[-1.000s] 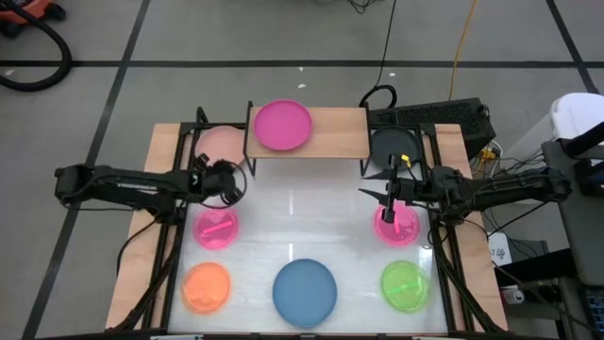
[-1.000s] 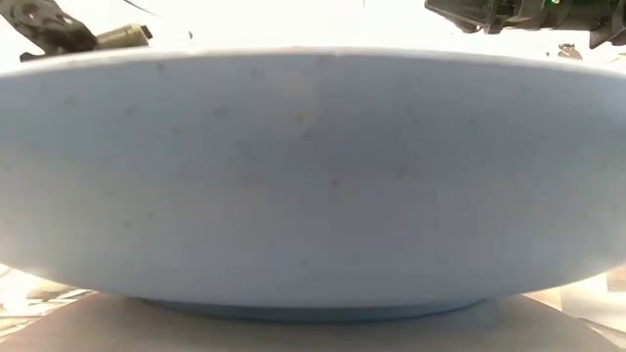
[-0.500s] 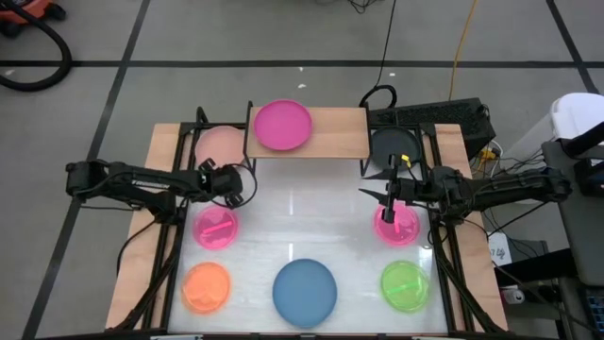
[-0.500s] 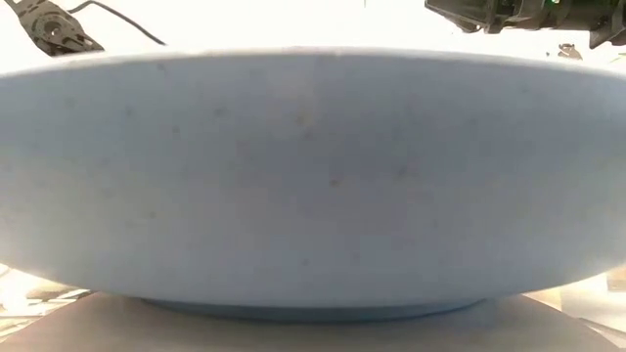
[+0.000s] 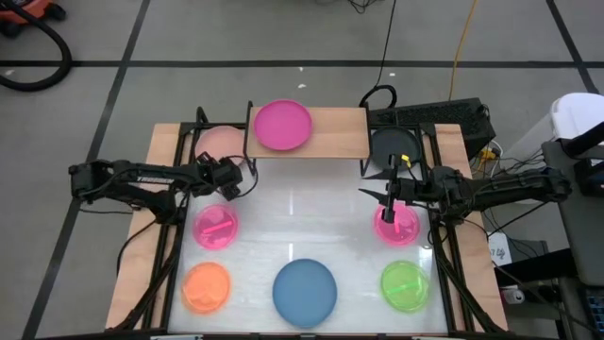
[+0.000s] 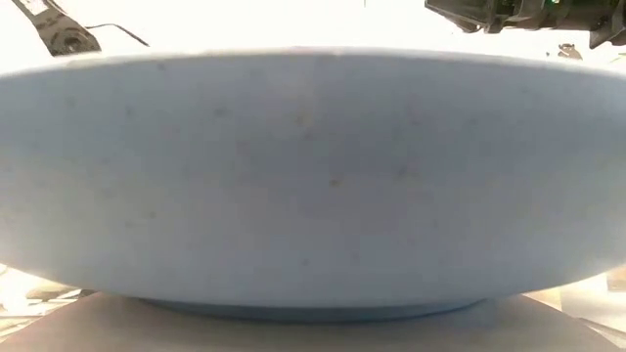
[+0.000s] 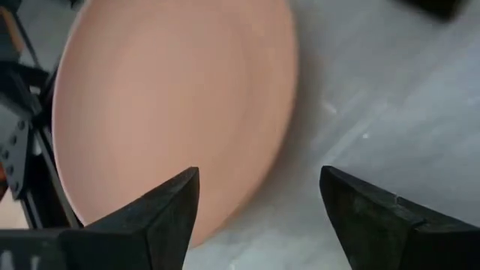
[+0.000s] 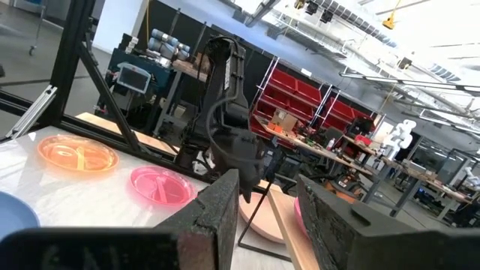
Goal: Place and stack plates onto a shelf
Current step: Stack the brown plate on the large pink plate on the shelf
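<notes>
Plates spread over white table [image 5: 302, 222]: magenta plate [image 5: 282, 125] alone on shelf [image 5: 330, 142], upper centre of high view. Pale pink plate [image 5: 213, 144] left of shelf, dark grey plate [image 5: 391, 144] right of it. Blue plate [image 5: 305, 291] bottom centre, orange plate [image 5: 206, 287] and green plate [image 5: 405, 284] flanking. Left gripper [image 5: 231, 178] beside pale pink plate's lower edge, fingers [image 7: 161, 217] spread wide, holding nothing. Right gripper [image 5: 394, 196] over right hot pink plate [image 5: 397, 227], narrowly parted, empty. Left hot pink plate [image 5: 216, 227] untouched.

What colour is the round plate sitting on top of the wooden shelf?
Magenta: the round plastic plate on the light wooden shelf shows best in the high view.
</notes>
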Motion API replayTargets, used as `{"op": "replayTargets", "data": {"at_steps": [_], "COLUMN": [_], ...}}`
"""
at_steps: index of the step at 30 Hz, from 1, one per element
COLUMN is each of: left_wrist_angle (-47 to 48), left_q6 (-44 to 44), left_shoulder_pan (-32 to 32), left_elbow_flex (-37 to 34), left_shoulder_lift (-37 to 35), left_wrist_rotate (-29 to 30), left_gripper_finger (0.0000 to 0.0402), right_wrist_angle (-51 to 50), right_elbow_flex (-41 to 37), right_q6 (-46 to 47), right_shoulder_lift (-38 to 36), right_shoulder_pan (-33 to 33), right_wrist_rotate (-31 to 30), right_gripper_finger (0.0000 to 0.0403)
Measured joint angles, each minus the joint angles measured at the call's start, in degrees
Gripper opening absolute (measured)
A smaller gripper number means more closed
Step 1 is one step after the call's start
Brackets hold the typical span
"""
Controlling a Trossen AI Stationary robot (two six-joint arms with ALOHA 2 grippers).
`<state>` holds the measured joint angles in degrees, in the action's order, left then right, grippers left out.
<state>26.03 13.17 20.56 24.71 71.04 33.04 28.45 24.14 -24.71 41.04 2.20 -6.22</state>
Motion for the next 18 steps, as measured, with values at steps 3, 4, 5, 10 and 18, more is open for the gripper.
{"op": "replayTargets", "data": {"at_steps": [3, 4, 5, 10, 18], "left_wrist_angle": [-2.0, -3.2, -4.1, -6.9, -7.5], "left_q6": [-0.6, -1.3, -1.9, -1.4, 3.6], "left_shoulder_pan": [1.7, 2.2, 2.6, 3.5, 3.5], "left_elbow_flex": [0.2, 0.3, 0.3, 0.3, 0.1], "left_shoulder_lift": [3.7, 5.0, 6.2, 9.0, 9.0], "left_wrist_rotate": [0.2, 0.6, 1.1, 2.3, 0.2], "left_gripper_finger": [0.0283, 0.0282, 0.0282, 0.0256, 0.0038], "right_wrist_angle": [0.0, 0.0, 0.0, 0.1, 0.6], "right_elbow_flex": [0.0, 0.0, 0.0, 0.0, 0.0], "right_q6": [0.2, 0.2, 0.2, 1.3, 1.5], "right_shoulder_lift": [0.0, 0.0, 0.0, 0.0, 0.0], "right_shoulder_pan": [0.0, 0.0, 0.0, 0.0, 0.0], "right_wrist_rotate": [0.0, 0.0, 0.0, 0.0, 0.0], "right_gripper_finger": [0.0118, 0.0118, 0.0118, 0.0118, 0.0118]}}
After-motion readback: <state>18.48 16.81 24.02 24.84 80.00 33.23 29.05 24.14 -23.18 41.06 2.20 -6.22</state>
